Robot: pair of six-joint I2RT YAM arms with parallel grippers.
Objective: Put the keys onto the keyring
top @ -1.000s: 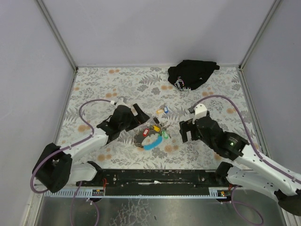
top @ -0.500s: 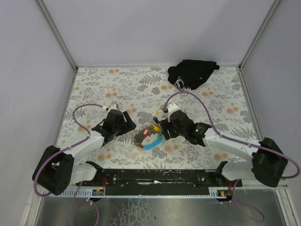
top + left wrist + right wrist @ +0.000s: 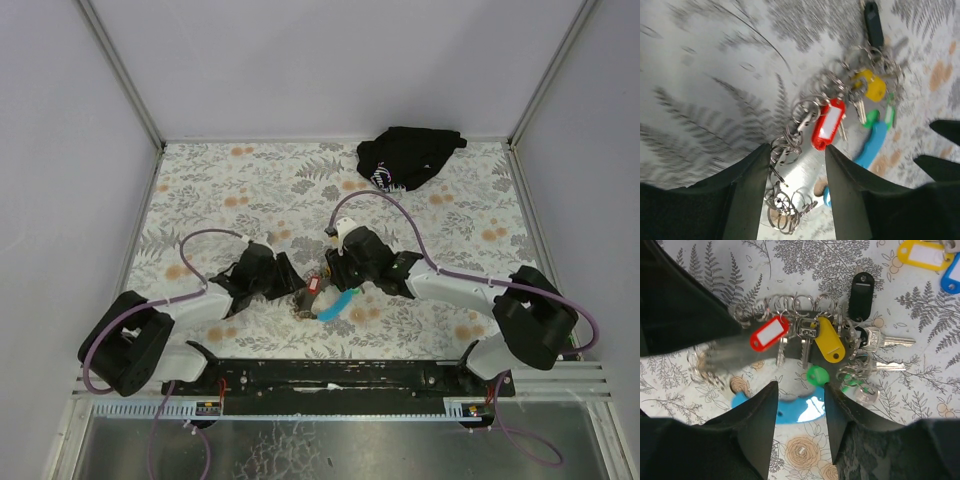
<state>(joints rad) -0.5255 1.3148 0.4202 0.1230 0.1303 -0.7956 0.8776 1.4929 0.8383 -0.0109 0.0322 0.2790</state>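
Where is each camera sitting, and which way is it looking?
Top: high above and behind the arms, looking down at the table; both arms show, with the left claw and right claw.
Left wrist: on the left arm, looking down close at the keyring; its own two fingers show.
Right wrist: on the right arm, looking straight down at the tags; its own two fingers show.
Shared: both wrist views see the red tag and yellow tag.
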